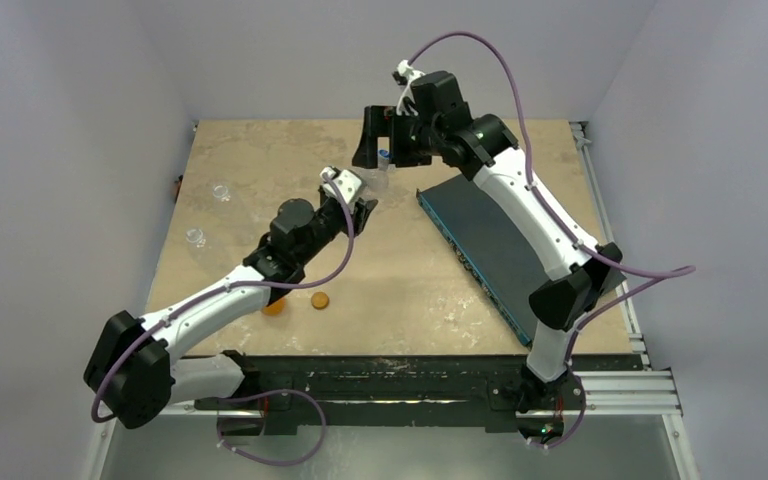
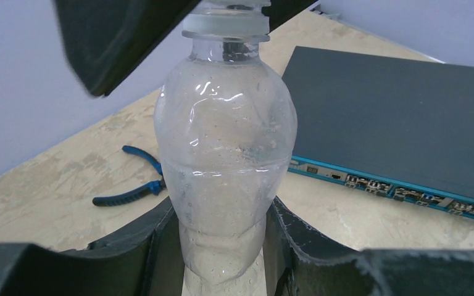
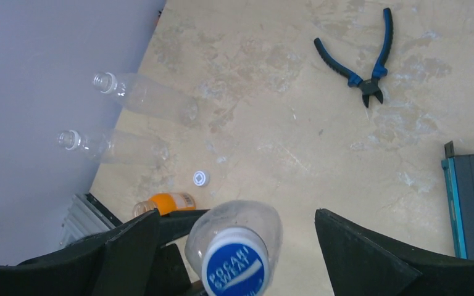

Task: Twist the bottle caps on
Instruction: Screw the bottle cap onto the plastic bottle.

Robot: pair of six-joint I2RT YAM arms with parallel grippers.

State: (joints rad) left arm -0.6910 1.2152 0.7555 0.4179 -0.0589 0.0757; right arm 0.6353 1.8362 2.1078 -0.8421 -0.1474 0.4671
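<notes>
My left gripper [image 1: 360, 207] is shut on a clear bottle [image 2: 225, 142], gripping its lower body and holding it upright [image 2: 222, 205]. A blue-and-white cap [image 3: 235, 271] sits on its neck. My right gripper [image 3: 236, 216] is open, its jaws wide apart on either side of that cap without touching it; it shows above the bottle in the top view [image 1: 385, 150]. Two more clear bottles [image 3: 142, 95] [image 3: 114, 146] stand uncapped at the left edge. A small orange bottle [image 3: 168, 201] stands upright next to a whitish cap [image 3: 201, 178]. An orange-brown cap [image 1: 319, 300] lies on the table.
Blue-handled pliers [image 3: 361, 61] lie at the back of the table. A flat dark network switch with a teal edge [image 1: 490, 245] lies slantwise on the right. The table [image 1: 410, 290] is bounded by walls at the back and sides.
</notes>
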